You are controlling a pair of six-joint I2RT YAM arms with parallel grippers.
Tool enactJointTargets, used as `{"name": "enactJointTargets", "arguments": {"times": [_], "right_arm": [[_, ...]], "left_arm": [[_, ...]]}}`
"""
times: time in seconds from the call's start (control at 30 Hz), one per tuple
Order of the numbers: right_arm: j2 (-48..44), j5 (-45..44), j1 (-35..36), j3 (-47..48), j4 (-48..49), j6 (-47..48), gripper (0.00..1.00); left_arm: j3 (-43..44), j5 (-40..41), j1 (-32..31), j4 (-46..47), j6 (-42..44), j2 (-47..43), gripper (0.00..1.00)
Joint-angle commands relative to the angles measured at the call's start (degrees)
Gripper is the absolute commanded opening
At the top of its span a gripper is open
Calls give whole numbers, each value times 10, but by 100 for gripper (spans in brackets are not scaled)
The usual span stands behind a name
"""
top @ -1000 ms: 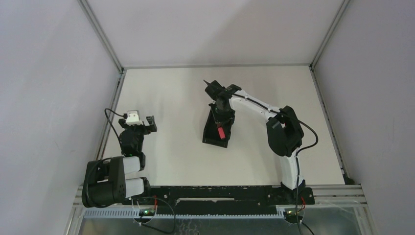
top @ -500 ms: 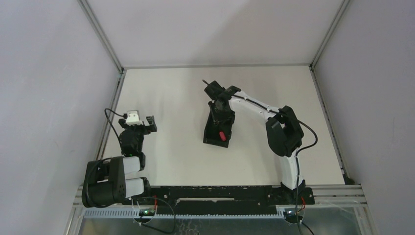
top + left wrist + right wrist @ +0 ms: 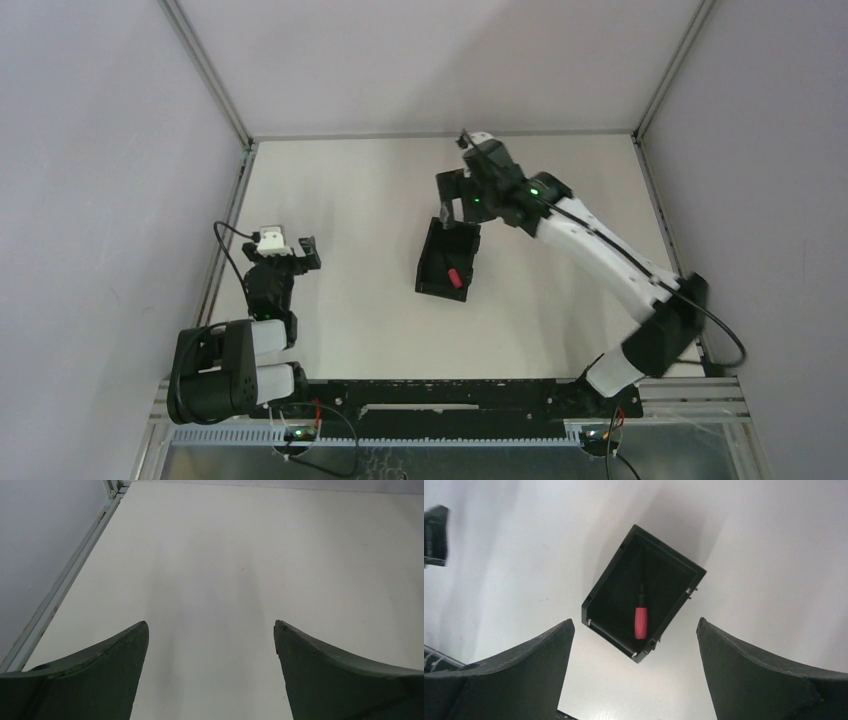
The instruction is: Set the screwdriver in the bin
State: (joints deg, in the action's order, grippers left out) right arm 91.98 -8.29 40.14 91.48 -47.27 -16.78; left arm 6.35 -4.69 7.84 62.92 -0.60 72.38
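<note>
Screwdriver (image 3: 641,622) lies flat inside the bin (image 3: 607,580), lengthwise along it, with the right fingers (image 3: 524,670) spread empty above the bin and the left fingers (image 3: 90,675) likewise apart, well away from it.

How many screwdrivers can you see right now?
1. The screwdriver lies inside the bin, on its floor. The bin's inside shows fully, so none seems hidden.

Right gripper (image 3: 635,625) high, jaws apart, left gripper (image 3: 210,626) low, jaws apart
</note>
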Motion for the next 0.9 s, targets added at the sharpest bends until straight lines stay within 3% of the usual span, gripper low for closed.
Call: {"name": "enactJointTargets", "arguments": {"times": [0.0,0.3,0.5,0.7,0.87], "right_arm": [[-109,15,-31,-96,99,26,100],[-353,47,-126,-388,278,42,100],[-494,52,-193,-571,336,7,100],[-580,-16,-197,-663,345,-21,100],[-624,-12,-197,-714,378,-32,100]], "left_arm": [[26,-1,-4,25,-2,-1,100],[26,-1,-3,25,-3,0,100],[26,-1,-4,25,-3,0,100],[26,-1,-3,25,-3,-1,100],[26,-1,-4,25,-3,0,100]]}}
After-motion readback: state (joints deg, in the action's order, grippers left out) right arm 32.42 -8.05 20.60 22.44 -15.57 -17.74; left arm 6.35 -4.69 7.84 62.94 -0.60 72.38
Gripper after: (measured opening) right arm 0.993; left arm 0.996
